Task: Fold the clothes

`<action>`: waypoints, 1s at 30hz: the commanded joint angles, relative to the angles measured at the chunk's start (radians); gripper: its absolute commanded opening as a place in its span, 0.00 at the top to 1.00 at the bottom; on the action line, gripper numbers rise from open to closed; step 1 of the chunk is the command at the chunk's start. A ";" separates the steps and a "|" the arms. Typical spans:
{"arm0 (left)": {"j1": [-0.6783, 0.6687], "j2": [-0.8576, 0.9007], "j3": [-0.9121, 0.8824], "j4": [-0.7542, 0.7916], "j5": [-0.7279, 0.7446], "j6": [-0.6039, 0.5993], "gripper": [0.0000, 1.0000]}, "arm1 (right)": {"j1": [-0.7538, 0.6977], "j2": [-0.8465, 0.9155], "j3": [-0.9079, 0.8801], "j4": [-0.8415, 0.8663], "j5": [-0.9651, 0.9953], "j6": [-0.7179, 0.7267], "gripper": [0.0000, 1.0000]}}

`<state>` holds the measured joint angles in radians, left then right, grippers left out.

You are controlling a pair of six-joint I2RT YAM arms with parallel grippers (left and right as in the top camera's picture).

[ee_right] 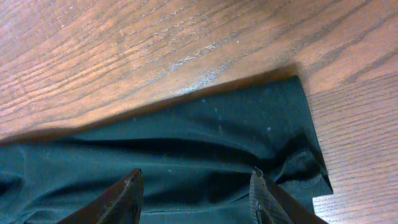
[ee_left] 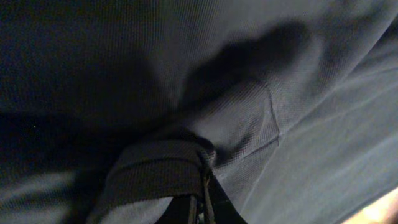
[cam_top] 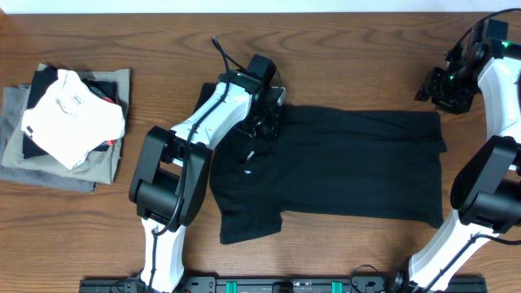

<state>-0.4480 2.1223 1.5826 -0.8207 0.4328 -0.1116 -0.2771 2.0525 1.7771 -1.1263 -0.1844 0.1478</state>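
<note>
Your left tool point(cam_top: 264, 122) is clamped on the black T-shirt point(cam_top: 358, 163) beneath it; your right tool point(ee_right: 196, 193) hangs half-open, empty. Nearly all the folding looks left to do.

White arms point(cam_top: 213, 110), black claws point(ee_right: 196, 196)

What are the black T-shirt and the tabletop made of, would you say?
The black T-shirt looks like soft matte knit, perhaps cotton: close up it shows a fine weave and soft folds. The table looks like brown wood or wood-look laminate, with clear grain lines and a slight sheen.
</note>
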 commanded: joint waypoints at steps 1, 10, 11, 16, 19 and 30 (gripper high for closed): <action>-0.002 -0.009 0.017 -0.043 0.029 -0.018 0.94 | 0.004 -0.005 -0.006 -0.001 -0.007 -0.015 0.47; -0.003 -0.057 0.017 -0.230 0.117 -0.017 0.94 | 0.004 -0.005 -0.006 -0.012 -0.007 -0.015 0.48; -0.003 -0.058 0.017 -0.248 0.117 -0.011 0.94 | 0.004 -0.005 -0.006 -0.016 -0.007 -0.015 0.48; -0.003 -0.058 0.017 -0.351 0.106 0.066 0.90 | 0.003 -0.005 -0.006 -0.034 -0.007 -0.015 0.49; -0.003 -0.058 0.017 -0.395 -0.011 0.073 0.53 | 0.003 -0.005 -0.006 -0.045 -0.007 -0.015 0.49; 0.036 -0.058 0.031 -0.407 -0.202 0.061 0.42 | 0.003 -0.005 -0.006 -0.149 0.001 -0.015 0.67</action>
<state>-0.4278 2.0945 1.5826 -1.2301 0.2771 -0.0536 -0.2771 2.0525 1.7771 -1.2583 -0.1833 0.1379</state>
